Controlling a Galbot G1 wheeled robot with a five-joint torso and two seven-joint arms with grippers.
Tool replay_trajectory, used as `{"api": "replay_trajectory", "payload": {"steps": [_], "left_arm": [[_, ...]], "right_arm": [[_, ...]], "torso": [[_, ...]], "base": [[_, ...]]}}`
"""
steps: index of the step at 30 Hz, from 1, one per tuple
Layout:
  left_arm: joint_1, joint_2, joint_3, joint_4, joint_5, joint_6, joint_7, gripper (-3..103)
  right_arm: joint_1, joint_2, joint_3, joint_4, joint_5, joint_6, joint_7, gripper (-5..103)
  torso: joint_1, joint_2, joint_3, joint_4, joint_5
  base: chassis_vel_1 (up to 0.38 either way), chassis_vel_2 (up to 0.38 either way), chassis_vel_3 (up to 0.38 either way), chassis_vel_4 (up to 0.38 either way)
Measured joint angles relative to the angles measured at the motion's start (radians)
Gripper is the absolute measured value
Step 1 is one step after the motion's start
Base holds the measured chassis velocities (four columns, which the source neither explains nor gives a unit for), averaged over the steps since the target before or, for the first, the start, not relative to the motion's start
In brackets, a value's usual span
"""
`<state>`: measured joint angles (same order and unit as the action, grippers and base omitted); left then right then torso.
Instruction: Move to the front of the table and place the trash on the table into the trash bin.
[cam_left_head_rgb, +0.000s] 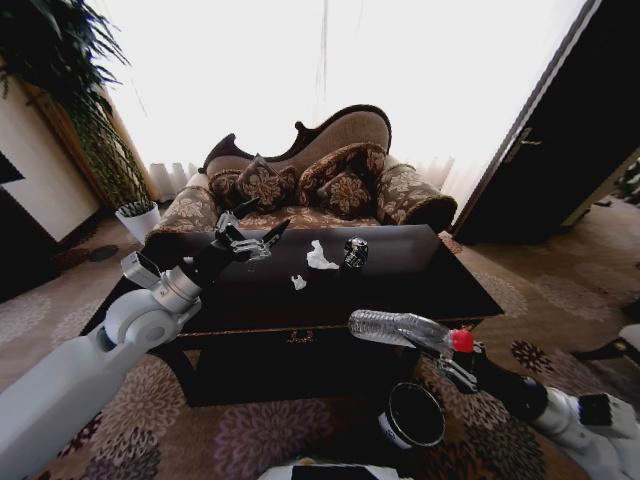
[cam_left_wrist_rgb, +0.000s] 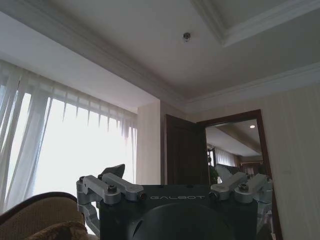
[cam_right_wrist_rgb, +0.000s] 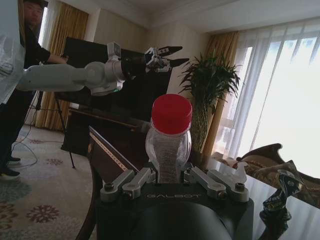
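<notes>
The dark glossy table (cam_left_head_rgb: 420, 275) stands before me. On it lie a crumpled white paper (cam_left_head_rgb: 320, 258), a smaller white scrap (cam_left_head_rgb: 298, 283) and a crushed dark can (cam_left_head_rgb: 355, 252), which the right wrist view also catches (cam_right_wrist_rgb: 282, 192). My left gripper (cam_left_head_rgb: 252, 240) hovers open above the table's left part, nothing between its fingers (cam_left_wrist_rgb: 107, 189). My right gripper (cam_left_head_rgb: 455, 358) is shut on a clear plastic bottle with a red cap (cam_left_head_rgb: 400, 328) (cam_right_wrist_rgb: 171, 135), held in front of the table's front edge. Just below it, the black trash bin (cam_left_head_rgb: 390, 428) sits on the carpet.
A patterned sofa (cam_left_head_rgb: 300, 190) stands right behind the table. A white plant pot (cam_left_head_rgb: 140, 220) with a tall plant is at the far left, and a dark door (cam_left_head_rgb: 560, 130) at the right. Patterned carpet runs along the table's front and right side.
</notes>
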<state>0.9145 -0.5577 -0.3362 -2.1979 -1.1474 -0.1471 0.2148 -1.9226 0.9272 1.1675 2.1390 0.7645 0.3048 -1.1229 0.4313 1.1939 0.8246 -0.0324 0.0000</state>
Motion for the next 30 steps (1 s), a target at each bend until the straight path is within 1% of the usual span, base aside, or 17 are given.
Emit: {"api": "replay_trajectory", "payload": {"steps": [3, 4, 5, 7, 9, 11, 12, 14, 15, 18, 20, 22, 23, 26, 27, 28, 30], "left_arm": [[-0.003, -0.003, -0.024, 0.004, -0.010, 0.002, -0.024, 100], [-0.003, -0.003, -0.024, 0.004, -0.010, 0.002, -0.024, 100], [-0.004, -0.004, -0.029, 0.004, -0.013, 0.003, -0.029, 100], [-0.006, -0.005, -0.040, 0.001, -0.022, 0.006, -0.033, 100], [-0.005, -0.005, -0.043, 0.000, -0.026, 0.007, -0.034, 100], [-0.001, -0.002, -0.073, -0.012, -0.055, 0.017, -0.035, 100], [-0.001, -0.002, -0.073, -0.012, -0.055, 0.017, -0.035, 100], [0.015, 0.005, -0.110, -0.022, -0.074, 0.023, -0.035, 100], [0.015, 0.005, -0.110, -0.022, -0.074, 0.023, -0.035, 100], [0.055, 0.017, -0.207, -0.045, -0.111, 0.031, -0.036, 100], [0.066, 0.019, -0.233, -0.049, -0.122, 0.032, -0.037, 100], [0.092, 0.022, -0.318, -0.057, -0.157, 0.038, -0.048, 100], [0.092, 0.022, -0.318, -0.057, -0.157, 0.038, -0.048, 100], [0.115, 0.022, -0.390, -0.057, -0.180, 0.045, -0.058, 100], [0.130, 0.021, -0.427, -0.058, -0.191, 0.049, -0.064, 100], [0.130, 0.021, -0.427, -0.058, -0.191, 0.049, -0.064, 100], [0.145, 0.019, -0.459, -0.060, -0.201, 0.051, -0.069, 100]], "right_arm": [[-0.013, -0.005, -0.006, -0.114, -0.138, 0.059, -0.070, 19], [-0.013, -0.005, -0.006, -0.114, -0.138, 0.059, -0.070, 19], [-0.011, -0.002, -0.019, -0.157, -0.176, 0.077, -0.076, 19], [0.004, 0.007, -0.055, -0.234, -0.230, 0.098, -0.073, 19], [0.008, 0.010, -0.062, -0.246, -0.238, 0.100, -0.070, 19], [0.050, 0.025, -0.113, -0.330, -0.294, 0.114, -0.035, 19], [0.050, 0.025, -0.113, -0.330, -0.294, 0.114, -0.035, 19], [0.085, 0.036, -0.152, -0.396, -0.365, 0.124, 0.011, 19], [0.085, 0.036, -0.152, -0.396, -0.365, 0.124, 0.011, 19], [0.148, 0.061, -0.214, -0.521, -0.453, 0.128, 0.114, 19], [0.162, 0.067, -0.226, -0.547, -0.460, 0.128, 0.133, 19], [0.215, 0.091, -0.265, -0.645, -0.482, 0.122, 0.200, 19], [0.215, 0.091, -0.265, -0.645, -0.482, 0.122, 0.200, 19], [0.271, 0.116, -0.293, -0.729, -0.513, 0.100, 0.300, 19], [0.303, 0.131, -0.306, -0.774, -0.546, 0.077, 0.381, 19], [0.303, 0.131, -0.306, -0.774, -0.546, 0.077, 0.381, 19], [0.329, 0.144, -0.317, -0.815, -0.566, 0.050, 0.446, 19]], "torso": [[0.000, 0.000, 0.000, 0.0000, -0.0001], [0.000, 0.000, 0.000, 0.0000, -0.0001], [0.000, 0.000, 0.000, 0.0000, -0.0001], [0.000, 0.000, 0.000, 0.0000, 0.0003], [0.000, 0.000, 0.000, -0.0001, 0.0004], [0.000, 0.000, 0.000, -0.0001, 0.0000], [0.000, 0.000, 0.000, -0.0001, 0.0000], [0.000, 0.000, 0.000, 0.0001, 0.0000], [0.000, 0.000, 0.000, 0.0001, 0.0000], [0.000, 0.000, 0.000, 0.0001, 0.0000], [0.000, 0.000, 0.000, 0.0001, 0.0001], [0.000, 0.000, 0.000, 0.0000, 0.0002], [0.000, 0.000, 0.000, 0.0000, 0.0002], [0.000, 0.000, 0.000, 0.0001, -0.0001], [0.000, 0.000, 0.000, 0.0002, -0.0002], [0.000, 0.000, 0.000, 0.0002, -0.0002], [0.000, 0.000, 0.000, 0.0002, -0.0002]], "base": [[0.000, 0.000, 0.000, 0.000], [0.000, 0.000, 0.000, 0.000], [0.000, 0.000, 0.000, 0.000], [0.000, 0.000, 0.000, 0.000], [0.000, 0.000, 0.000, 0.000], [0.000, 0.000, 0.000, 0.000], [0.000, 0.000, 0.000, 0.000], [0.000, 0.000, 0.000, 0.000], [0.000, 0.000, 0.000, 0.000], [0.000, 0.000, 0.000, 0.000], [0.000, 0.000, 0.000, 0.000], [0.000, 0.000, 0.000, 0.000], [0.000, 0.000, 0.000, 0.000], [0.000, 0.000, 0.000, 0.000], [0.000, 0.000, 0.000, 0.000], [0.000, 0.000, 0.000, 0.000], [0.000, 0.000, 0.000, 0.000]]}}
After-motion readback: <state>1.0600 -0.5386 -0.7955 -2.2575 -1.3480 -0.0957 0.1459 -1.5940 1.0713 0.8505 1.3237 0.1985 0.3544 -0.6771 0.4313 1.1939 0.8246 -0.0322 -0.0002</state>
